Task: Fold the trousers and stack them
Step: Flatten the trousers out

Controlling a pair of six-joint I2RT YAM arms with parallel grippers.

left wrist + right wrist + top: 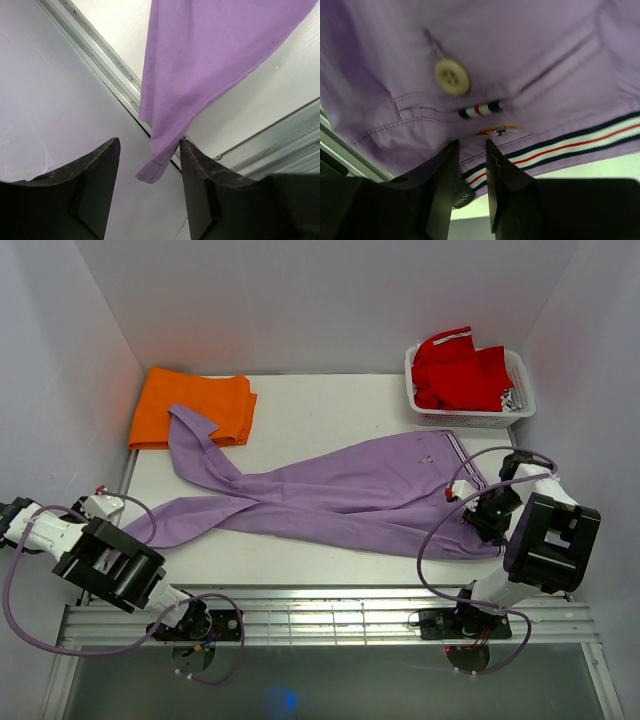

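The left pincer (pixel 149 145) stands spread at the near left corner. Only its wrist view shows the hem of one leg of the trousers (pixel 340 495) hanging loose past the counter (pixel 330 410) edge rail, close to one fingertip; whether it touches I cannot tell. The right pincer (pixel 471 147) is at the near right. Its wrist view alone shows its fingers drawn close on the edge of the waistband, the striped band (pixel 580 142) running into the narrow gap, with a pale button (pixel 451 76) and a small embroidered mark just above.

From overhead the trousers lie flat across the middle of the counter, long axis left to right and slightly slanted. The waistband is to the right, the legs point left. One leg reaches the near left edge; the other bends away to the far left, its end lying on the orange garment (pixel 190 405). At the far right, a white basket (pixel 520 390) holds a red garment (pixel 455 370).
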